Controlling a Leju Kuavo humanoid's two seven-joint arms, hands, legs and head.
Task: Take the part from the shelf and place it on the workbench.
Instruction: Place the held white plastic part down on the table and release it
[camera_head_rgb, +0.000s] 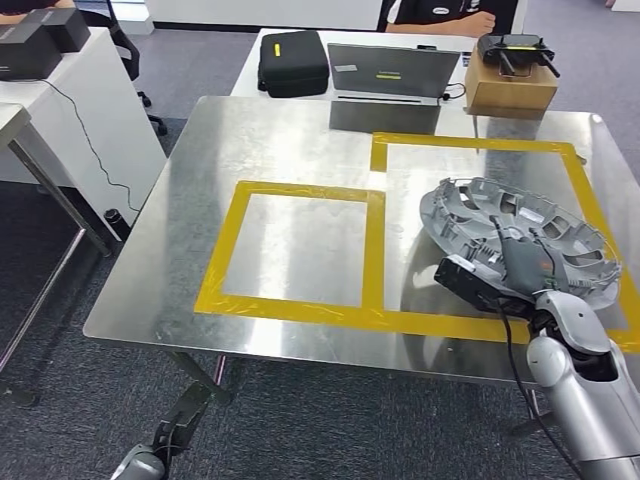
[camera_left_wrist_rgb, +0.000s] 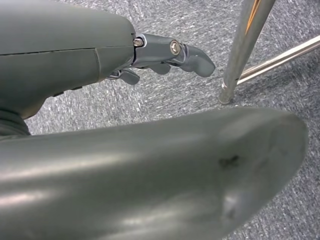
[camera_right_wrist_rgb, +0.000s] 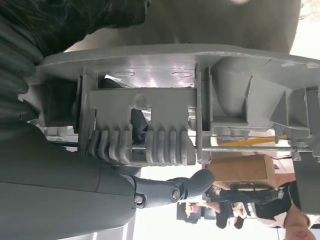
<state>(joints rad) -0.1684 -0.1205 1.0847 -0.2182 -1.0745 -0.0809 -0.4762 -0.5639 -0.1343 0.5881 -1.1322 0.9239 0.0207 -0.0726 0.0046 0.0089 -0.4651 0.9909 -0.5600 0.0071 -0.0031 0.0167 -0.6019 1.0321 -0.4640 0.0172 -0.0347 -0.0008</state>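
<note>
The place looks like an office used as a robot test lab: grey carpet floor, a shiny metal workbench marked with yellow tape squares, white desks behind carrying a grey laptop, a black zip case and a brown cardboard box, with a seated person beyond

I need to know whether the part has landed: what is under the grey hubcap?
The metal workbench: the hubcap lies tilted inside the right yellow tape frame. The right hand grips its near rim. That hand covers the near edge, so full contact there cannot be seen.
</note>
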